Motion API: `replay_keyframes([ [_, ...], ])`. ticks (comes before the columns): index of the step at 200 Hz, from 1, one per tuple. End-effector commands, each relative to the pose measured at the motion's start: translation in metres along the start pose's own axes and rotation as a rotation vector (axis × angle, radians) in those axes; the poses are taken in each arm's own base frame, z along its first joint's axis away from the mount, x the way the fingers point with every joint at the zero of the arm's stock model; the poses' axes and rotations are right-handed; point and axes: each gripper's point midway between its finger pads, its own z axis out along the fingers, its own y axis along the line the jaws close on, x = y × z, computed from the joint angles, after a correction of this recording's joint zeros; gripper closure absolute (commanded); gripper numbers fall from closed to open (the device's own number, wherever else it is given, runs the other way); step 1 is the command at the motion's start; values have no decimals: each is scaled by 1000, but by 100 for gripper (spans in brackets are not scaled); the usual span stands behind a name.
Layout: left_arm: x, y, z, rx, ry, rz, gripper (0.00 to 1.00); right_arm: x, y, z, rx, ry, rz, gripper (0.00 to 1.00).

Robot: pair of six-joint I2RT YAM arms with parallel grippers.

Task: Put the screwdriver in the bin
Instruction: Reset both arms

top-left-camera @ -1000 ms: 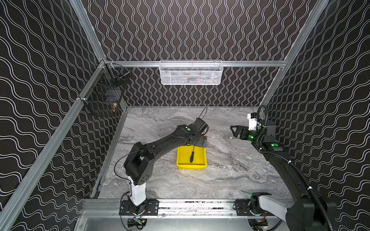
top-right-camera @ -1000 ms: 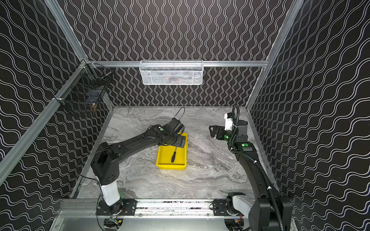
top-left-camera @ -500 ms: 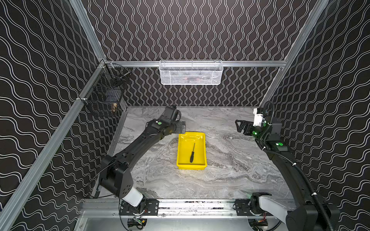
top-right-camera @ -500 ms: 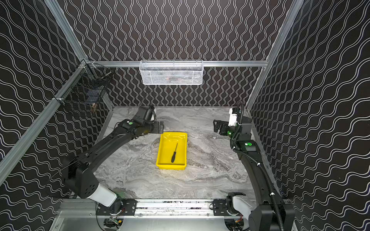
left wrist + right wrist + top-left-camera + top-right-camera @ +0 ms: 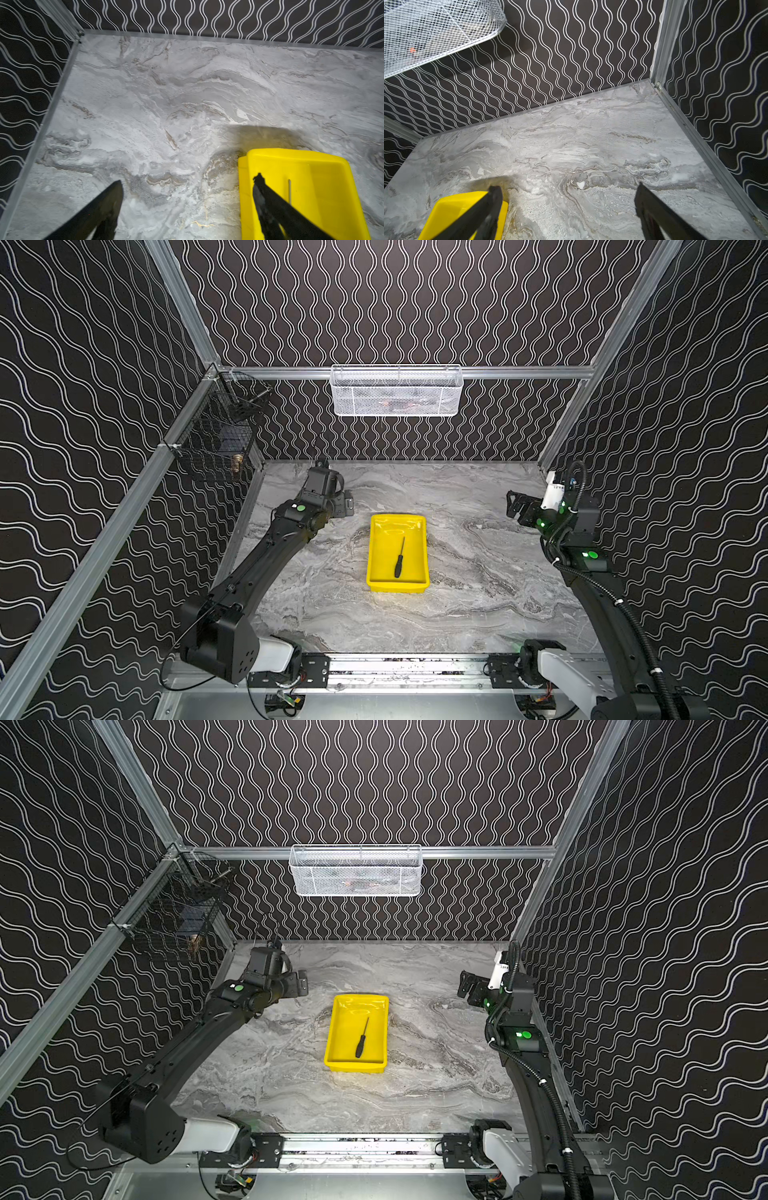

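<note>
My left gripper [image 5: 347, 506] hangs wide open and empty beside the far-left corner of the yellow bin [image 5: 419, 526], having swung clear of the tray it stood over a second ago; the screwdriver [image 5: 399, 559] lies flat inside the bin, handle toward the near wall, shaft pointing to the far end, as both top views show. From my left wrist view the two fingers [image 5: 104, 205] stand far apart with only marble between them, and the thin shaft [image 5: 289, 190] shows on the yellow floor past one of them. My right gripper [image 5: 515, 506] waits by the right-hand wall, its jaws spread with nothing between them, well apart from the bin. I judge the job done: the tool rests wholly within the rim [image 5: 332, 1027], touching no wall that I can make out. The tabletop [image 5: 478, 593] around the bin lies open on all sides; the tight spots are the back-left corner behind my left wrist, under the black wire basket [image 5: 216, 439], and the wall close by my right arm. The white mesh basket [image 5: 397, 391] hangs high on the back wall, out of my way
</note>
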Motion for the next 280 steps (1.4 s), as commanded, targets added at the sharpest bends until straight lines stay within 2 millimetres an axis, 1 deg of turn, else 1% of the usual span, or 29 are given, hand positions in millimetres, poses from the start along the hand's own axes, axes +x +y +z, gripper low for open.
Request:
replay_keyframes([
  [1, -9, 17, -2, -70, -76, 2, 1, -7, -2, 2, 7, -45, 14, 1],
  [20, -10, 32, -1, -121, -136, -31, 1, 0, -7, 7, 14, -56, 31, 0],
  [40, -5, 47, 3, -161, -204, -54, 1, 3, -12, 10, 22, -94, 54, 1],
  [52, -2, 50, 8, -157, -235, -46, 1, 5, -15, 15, 21, -107, 62, 0],
  [75, 10, 65, 18, -233, -214, -38, 1, 12, -22, 24, 44, -109, 82, 1],
  [90, 16, 71, 27, -277, -205, 0, 1, 18, -29, 29, 72, -112, 87, 0],
  [115, 25, 72, 38, -279, -196, 57, 1, 23, -42, 33, 130, -144, 77, 1],
  [131, 28, 75, 37, -271, -258, 52, 1, 27, -50, 38, 171, -132, 64, 1],
  [140, 28, 76, 34, -258, -316, 67, 1, 33, -54, 42, 191, -109, 56, 1],
  [164, 30, 73, 28, -217, -469, 145, 1, 42, -54, 51, 183, -70, 1, 1],
  [179, 37, 85, 33, -282, -438, 160, 1, 43, -48, 54, 141, -88, -64, 1],
  [189, 42, 88, 39, -296, -385, 179, 1, 43, -46, 53, 130, -117, -82, 0],
  [201, 46, 87, 43, -284, -365, 199, 1, 44, -46, 51, 117, -163, -102, 1],
  [218, 51, 82, 43, -231, -393, 191, 1, 49, -48, 44, 111, -243, -111, 1],
  [234, 58, 84, 43, -226, -419, 178, 1, 56, -56, 37, 131, -323, -74, 1],
  [255, 69, 85, 49, -212, -416, 180, 1, 59, -62, 27, 143, -414, -63, 0],
  [266, 72, 80, 53, -176, -420, 187, 1, 62, -62, 27, 136, -423, -60, 1],
  [280, 74, 72, 57, -123, -427, 208, 1, 67, -61, 32, 131, -385, -66, 0],
])
